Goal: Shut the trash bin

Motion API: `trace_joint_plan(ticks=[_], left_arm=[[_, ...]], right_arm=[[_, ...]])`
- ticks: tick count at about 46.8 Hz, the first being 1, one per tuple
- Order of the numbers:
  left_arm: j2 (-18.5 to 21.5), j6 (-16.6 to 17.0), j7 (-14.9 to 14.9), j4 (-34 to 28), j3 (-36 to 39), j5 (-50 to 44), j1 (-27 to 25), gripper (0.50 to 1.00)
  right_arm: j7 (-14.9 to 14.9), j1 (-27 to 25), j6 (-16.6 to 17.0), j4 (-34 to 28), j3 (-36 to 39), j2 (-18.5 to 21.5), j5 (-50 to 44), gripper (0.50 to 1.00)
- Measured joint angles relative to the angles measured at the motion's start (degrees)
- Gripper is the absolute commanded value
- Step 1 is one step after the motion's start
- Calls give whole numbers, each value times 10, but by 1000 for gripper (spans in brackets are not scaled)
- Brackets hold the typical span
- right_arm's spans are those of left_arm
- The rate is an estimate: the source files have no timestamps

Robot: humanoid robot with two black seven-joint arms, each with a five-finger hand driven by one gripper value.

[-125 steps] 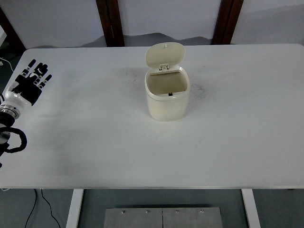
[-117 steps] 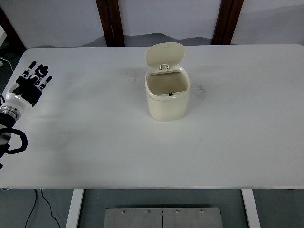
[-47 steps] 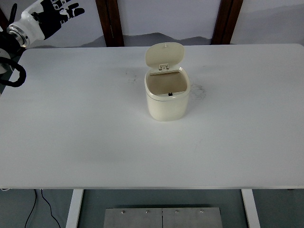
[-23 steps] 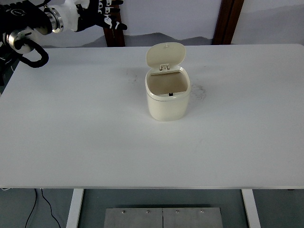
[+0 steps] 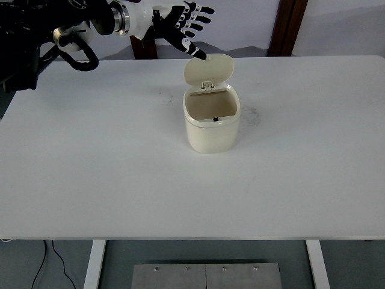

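Note:
A small cream trash bin (image 5: pixel 212 126) stands near the middle of the white table (image 5: pixel 120 168). Its hinged lid (image 5: pixel 208 70) stands upright at the back, so the bin's inside shows. My left hand (image 5: pixel 183 27) reaches in from the upper left, raised over the table's far edge. Its fingers (image 5: pixel 195 51) are spread and hold nothing. The lowest fingertip sits just above and left of the lid's top edge; I cannot tell whether it touches. The right arm is out of view.
Two dark wooden posts (image 5: pixel 286 27) stand behind the table's far edge. A black cable loop (image 5: pixel 75 57) hangs from my left forearm. A metal base plate (image 5: pixel 204 276) lies on the floor below the near edge.
My left arm has swung up from the table's left edge and across to the right. The open hand now hovers by the top of the bin's lid. The bin has not moved.

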Motion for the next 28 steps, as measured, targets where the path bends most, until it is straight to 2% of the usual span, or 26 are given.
trace_joint_plan(ticks=[10, 21, 26, 28], left_arm=[[-18, -35, 4, -3, 0, 61, -4, 1000], [-36, -79, 5, -2, 0, 80, -15, 1000], [-40, -85, 6, -3, 0, 81, -22, 1000], [-45, -89, 21, -10, 0, 81, -25, 1000]], right_arm=[[0, 0, 0, 0, 0, 0, 0, 991], [0, 0, 0, 0, 0, 0, 0, 991], [0, 0, 0, 0, 0, 0, 0, 991], [0, 0, 0, 0, 0, 0, 0, 991]])
